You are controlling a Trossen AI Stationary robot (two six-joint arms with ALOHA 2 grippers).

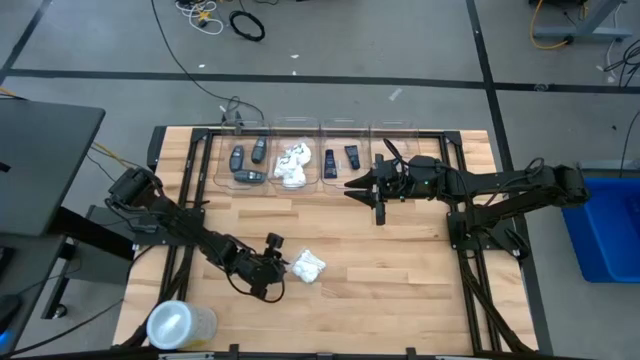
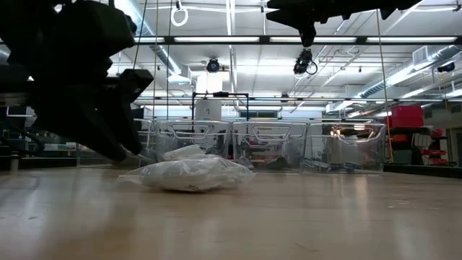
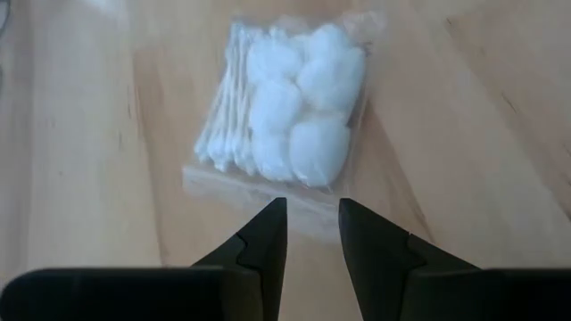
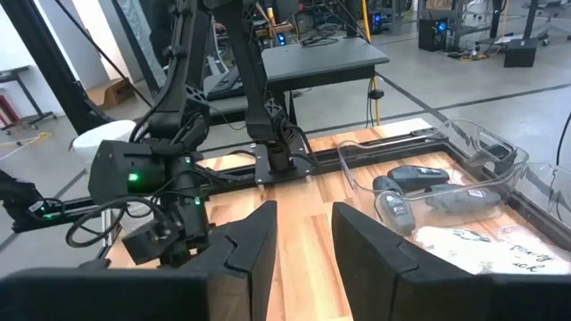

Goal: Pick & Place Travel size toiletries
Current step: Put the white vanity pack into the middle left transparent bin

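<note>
Overhead camera looks straight down, taking in the whole wooden table (image 1: 400, 270) and both arms. Low camera sits at tabletop level, facing the clear bins (image 2: 271, 144). Left wrist camera peers closely at the cotton packet (image 3: 290, 107), shared with both. Right wrist camera looks across toward the left arm (image 4: 161, 205).

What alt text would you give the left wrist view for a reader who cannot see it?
A clear packet of cotton balls and swabs lies flat on the wooden table, just ahead of the left pincer. The pincer's two dark fingers stand slightly apart with the packet's clear near edge between them, their tips reaching over it.
</note>
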